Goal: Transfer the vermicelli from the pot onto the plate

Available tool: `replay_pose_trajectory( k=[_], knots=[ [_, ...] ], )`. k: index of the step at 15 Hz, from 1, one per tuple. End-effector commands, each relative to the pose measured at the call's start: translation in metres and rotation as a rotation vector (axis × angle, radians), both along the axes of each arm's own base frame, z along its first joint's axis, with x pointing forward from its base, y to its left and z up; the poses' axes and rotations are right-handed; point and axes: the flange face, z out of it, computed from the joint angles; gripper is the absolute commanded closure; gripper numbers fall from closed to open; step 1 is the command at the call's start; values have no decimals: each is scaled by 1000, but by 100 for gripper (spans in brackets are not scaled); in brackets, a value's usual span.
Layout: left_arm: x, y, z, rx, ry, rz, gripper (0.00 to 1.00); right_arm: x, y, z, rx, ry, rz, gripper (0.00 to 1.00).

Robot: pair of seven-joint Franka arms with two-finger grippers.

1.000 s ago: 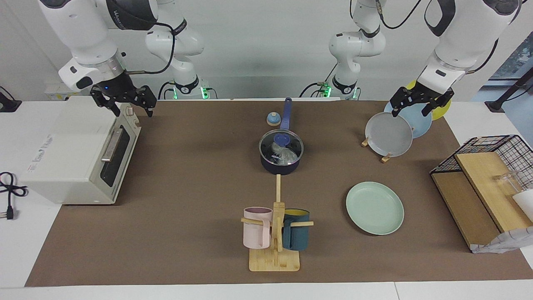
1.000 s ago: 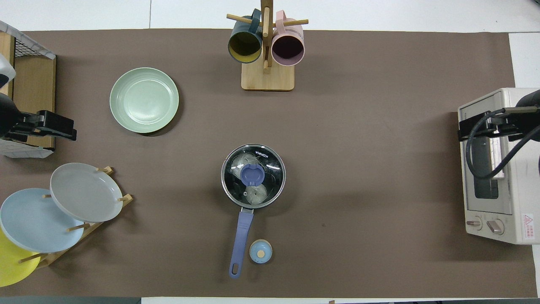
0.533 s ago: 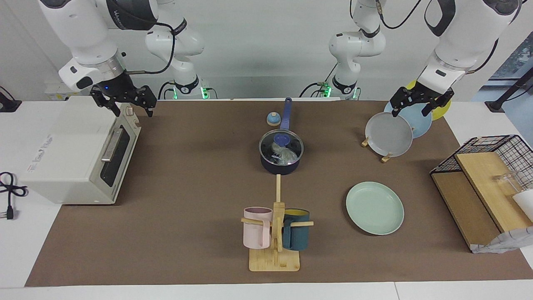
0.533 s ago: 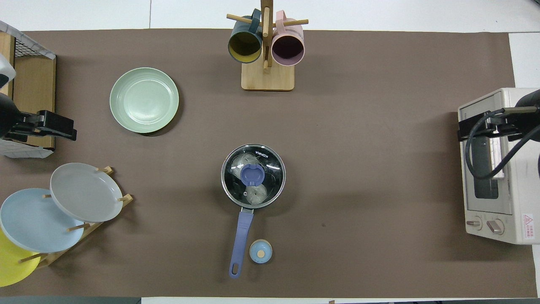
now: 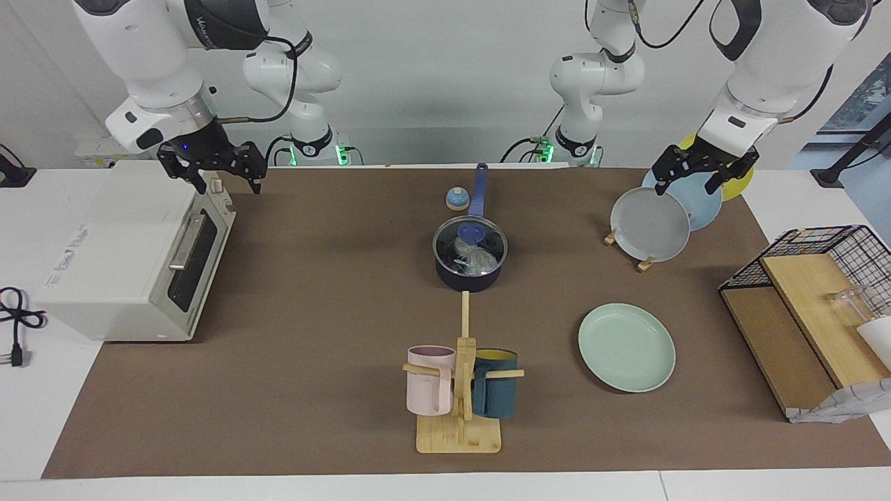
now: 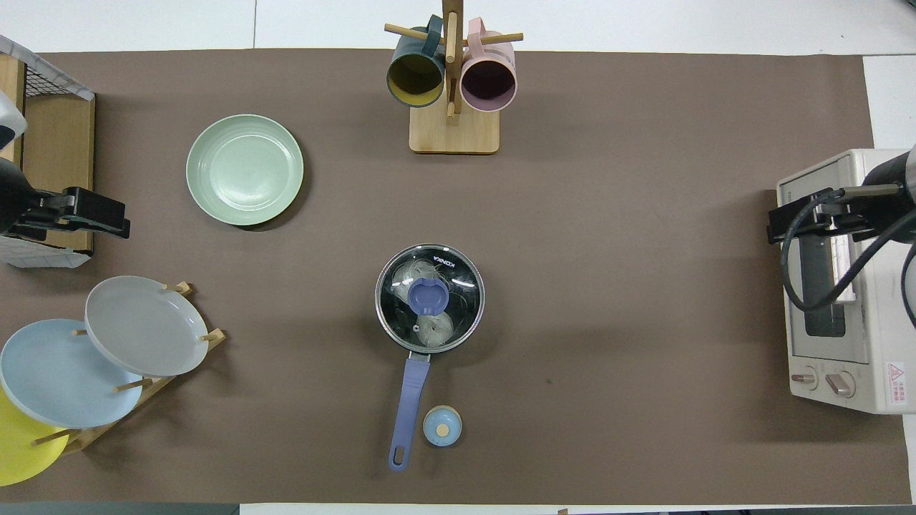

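The dark navy pot with a long blue handle stands mid-table, covered by a glass lid with a blue knob. The vermicelli in its clear bag shows through the lid, and also in the overhead view. The mint-green plate lies empty, farther from the robots than the pot, toward the left arm's end. My left gripper is open in the air near the plate rack. My right gripper is open in the air over the toaster oven's corner.
A toaster oven stands at the right arm's end. A rack with a grey plate, a blue and a yellow plate stands at the left arm's end. A mug tree stands farther out than the pot. A small blue timer sits beside the pot's handle. A wire basket stands beside the mint plate.
My right gripper has shifted slightly toward the middle of the table. The left gripper, pot, lid and plate have not moved.
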Motion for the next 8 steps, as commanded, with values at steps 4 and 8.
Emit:
replay_pose_trajectory(
  k=[4,8],
  knots=[
    [-7,2,2,-3,-8,-9,0,5,56,12,34,-14,61,0],
    [-7,3,2,-5,-8,-8,0,32,154,0,21,13,-3,0]
  ],
)
